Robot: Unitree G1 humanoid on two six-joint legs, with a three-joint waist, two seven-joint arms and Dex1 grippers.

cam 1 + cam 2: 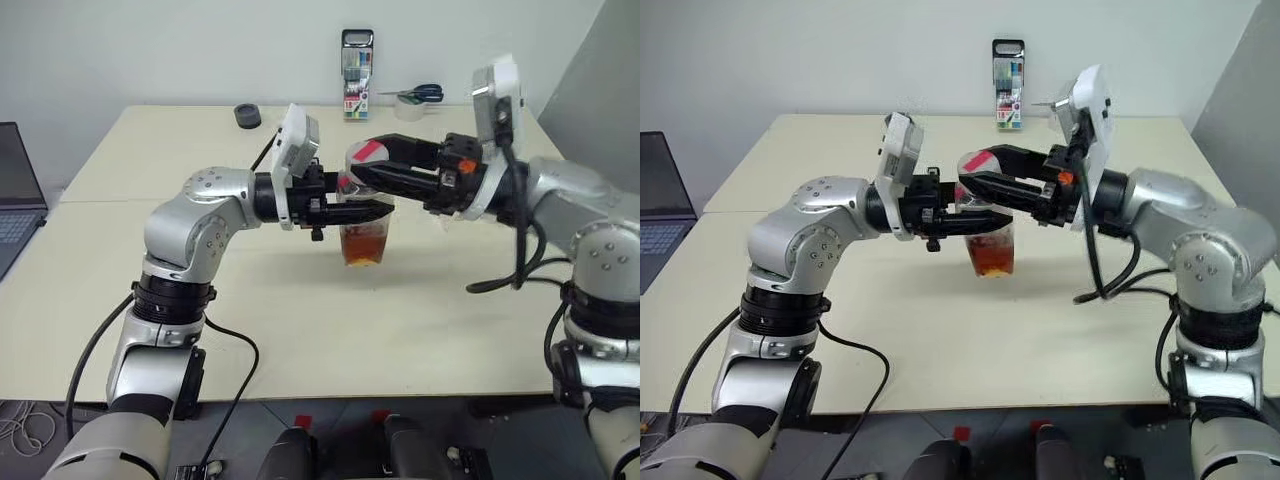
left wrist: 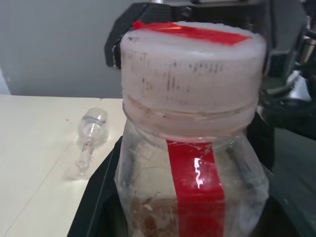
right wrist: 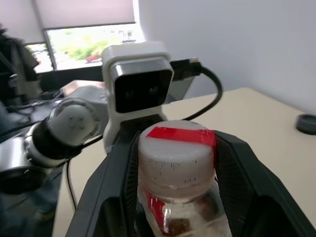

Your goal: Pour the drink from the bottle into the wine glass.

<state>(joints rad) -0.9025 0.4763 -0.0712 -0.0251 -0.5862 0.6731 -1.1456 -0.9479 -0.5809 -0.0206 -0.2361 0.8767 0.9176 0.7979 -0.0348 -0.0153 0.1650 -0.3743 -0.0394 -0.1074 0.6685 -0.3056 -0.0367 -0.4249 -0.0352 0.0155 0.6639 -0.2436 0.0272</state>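
The clear bottle (image 1: 362, 240) hangs upright above the table, its lower part filled with reddish-brown drink (image 1: 362, 247). My left gripper (image 1: 365, 212) comes in from the left and is shut on the bottle's body. From the right, my right gripper (image 1: 365, 162) reaches level across, its fingers (image 3: 232, 173) closed on either side of the white cap with the red strip (image 3: 175, 153). The wine glass (image 2: 91, 134) lies on its side on the table beyond the bottle.
A pen case (image 1: 357, 75) stands at the cream table's (image 1: 300, 330) far edge, with scissors (image 1: 415, 93) and a tape roll (image 1: 410, 108) beside it. A black round lid (image 1: 247, 115) lies far left. A laptop (image 1: 15, 195) sits off the left side.
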